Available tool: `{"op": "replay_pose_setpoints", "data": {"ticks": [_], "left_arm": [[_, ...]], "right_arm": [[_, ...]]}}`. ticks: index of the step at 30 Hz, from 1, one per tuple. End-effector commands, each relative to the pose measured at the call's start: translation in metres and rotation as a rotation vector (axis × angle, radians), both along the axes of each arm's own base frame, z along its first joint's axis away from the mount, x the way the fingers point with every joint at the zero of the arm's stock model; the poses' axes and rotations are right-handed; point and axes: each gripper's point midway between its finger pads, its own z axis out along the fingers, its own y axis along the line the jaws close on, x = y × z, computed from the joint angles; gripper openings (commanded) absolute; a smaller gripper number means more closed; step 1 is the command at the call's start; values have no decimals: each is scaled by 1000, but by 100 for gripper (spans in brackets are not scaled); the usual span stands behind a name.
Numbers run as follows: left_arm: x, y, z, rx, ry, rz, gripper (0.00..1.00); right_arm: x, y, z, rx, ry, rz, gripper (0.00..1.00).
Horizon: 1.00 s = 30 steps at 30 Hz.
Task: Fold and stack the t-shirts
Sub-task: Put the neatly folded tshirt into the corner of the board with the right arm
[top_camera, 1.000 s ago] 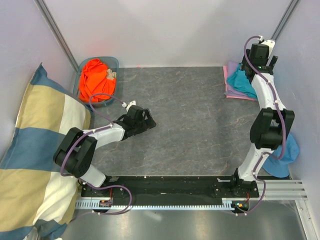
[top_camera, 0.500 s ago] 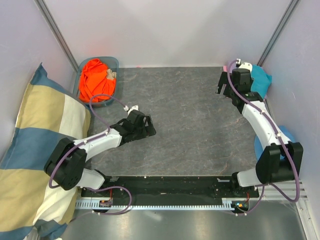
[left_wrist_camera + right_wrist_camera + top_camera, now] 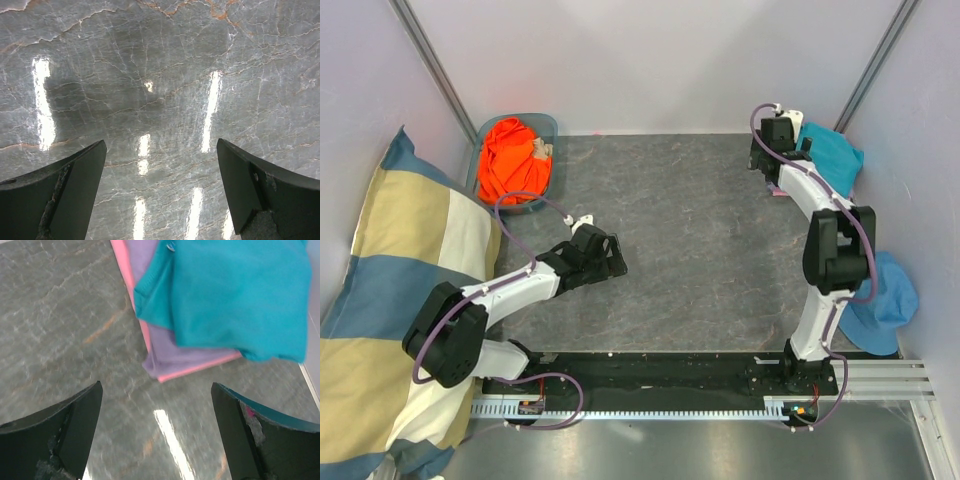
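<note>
**A:** What is done?
**B:** The teal cloth t-shirt (image 3: 240,295) is stacked on the lavender t-shirt (image 3: 170,357) and pink t-shirt (image 3: 124,260), far right. The crumpled orange t-shirt (image 3: 513,160) is left in a blue-grey basket (image 3: 548,122). The left end effector (image 3: 161,145) and right end effector (image 3: 156,384) are held apart, empty.

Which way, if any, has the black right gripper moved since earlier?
Yes: the right gripper moved leftward, away from the grey metal corner post.

Looks like a robotics lab test cell, not a home. Closed in by plain pale walls (image 3: 650,60) behind and beside the grey marbled table (image 3: 700,260), with bare metal struts (image 3: 430,65) at its far corners. Along its near edge, an aluminium rail (image 3: 885,385) carrying the cabled left arm (image 3: 515,285) and right arm (image 3: 835,250).
</note>
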Motion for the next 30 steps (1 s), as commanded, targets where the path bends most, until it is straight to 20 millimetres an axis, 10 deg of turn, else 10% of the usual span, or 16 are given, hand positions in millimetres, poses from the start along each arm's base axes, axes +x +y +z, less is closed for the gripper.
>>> {"op": "replay_pose_setpoints", "data": {"ticks": [1, 10, 30], "left_arm": [[3, 3, -6, 49, -3, -22, 100], [-1, 5, -20, 75, 33, -24, 100], [-4, 6, -31, 81, 67, -22, 100]], "right_arm": [[43, -16, 22, -98, -50, -29, 98], [81, -52, 15, -174, -29, -76, 87], [66, -85, -30, -161, 72, -129, 61]]}}
